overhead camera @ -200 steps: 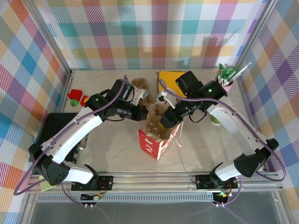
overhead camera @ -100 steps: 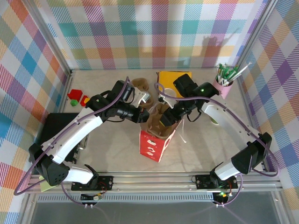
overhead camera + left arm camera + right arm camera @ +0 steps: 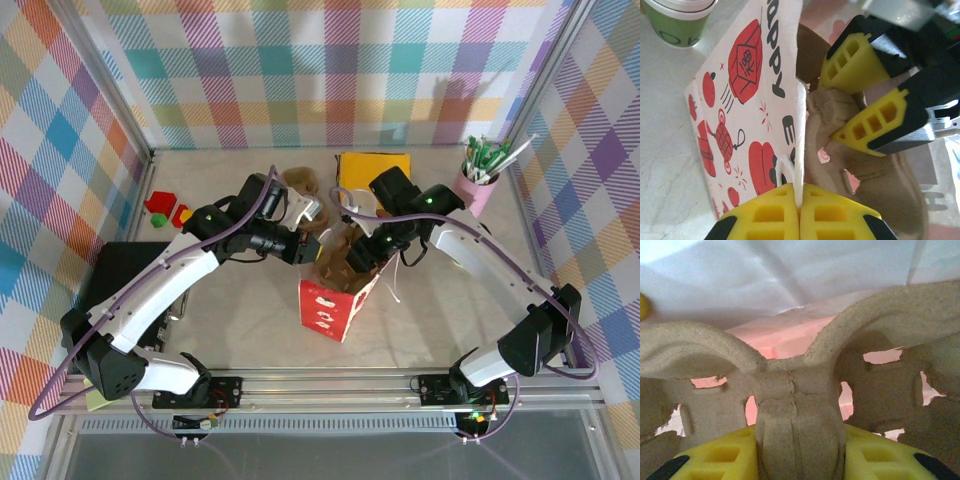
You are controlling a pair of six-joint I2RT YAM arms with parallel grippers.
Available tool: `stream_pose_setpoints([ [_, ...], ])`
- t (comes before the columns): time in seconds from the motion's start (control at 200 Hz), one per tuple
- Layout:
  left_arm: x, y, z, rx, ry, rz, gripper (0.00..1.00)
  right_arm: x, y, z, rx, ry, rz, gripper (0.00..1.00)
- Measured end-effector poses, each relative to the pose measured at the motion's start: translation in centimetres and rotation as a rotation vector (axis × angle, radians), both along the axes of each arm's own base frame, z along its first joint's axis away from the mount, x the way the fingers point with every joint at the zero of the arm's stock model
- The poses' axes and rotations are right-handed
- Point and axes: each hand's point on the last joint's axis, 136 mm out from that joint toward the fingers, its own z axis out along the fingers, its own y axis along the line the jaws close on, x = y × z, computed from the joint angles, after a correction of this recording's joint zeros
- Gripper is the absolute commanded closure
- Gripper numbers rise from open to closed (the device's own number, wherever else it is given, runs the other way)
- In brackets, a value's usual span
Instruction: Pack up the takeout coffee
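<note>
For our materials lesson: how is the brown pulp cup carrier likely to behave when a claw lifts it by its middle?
Probably stiff yet light: the carrier holds its moulded arches though the right claw pinches only its centre rib. Likely to tear at thin spots, as its cut-out edges look ragged. Its rough surface should resist slipping.

Table (image 3: 250, 320): pale marbled top, spreading under and around the left hand (image 3: 310, 250) and right hand (image 3: 354, 260), with an aluminium rail (image 3: 330, 380) along the edge behind them. Walls: pastel checked cloth, comprising a back wall (image 3: 330, 70) beyond both hands, a left side wall (image 3: 50, 150) outboard of the left hand and a right side wall (image 3: 600, 170) outboard of the right hand, set between aluminium frame posts (image 3: 105, 80). Light: even, with soft shadows (image 3: 455, 105) on the back wall.
</note>
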Motion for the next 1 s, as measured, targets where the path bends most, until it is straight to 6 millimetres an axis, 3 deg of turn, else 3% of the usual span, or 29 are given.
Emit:
stream_pose_setpoints([
  [0.66,2.0,1.2,-1.5,0.032,0.03,0.206,1.0,0.4,-0.8,-2.4,-0.147,-0.222,0.051,0.61],
  [1.0,2.6,1.6,-1.7,0.032,0.039,0.268,1.0,1.2,0.0,-3.6,-0.189,-0.281,0.125,0.61],
])
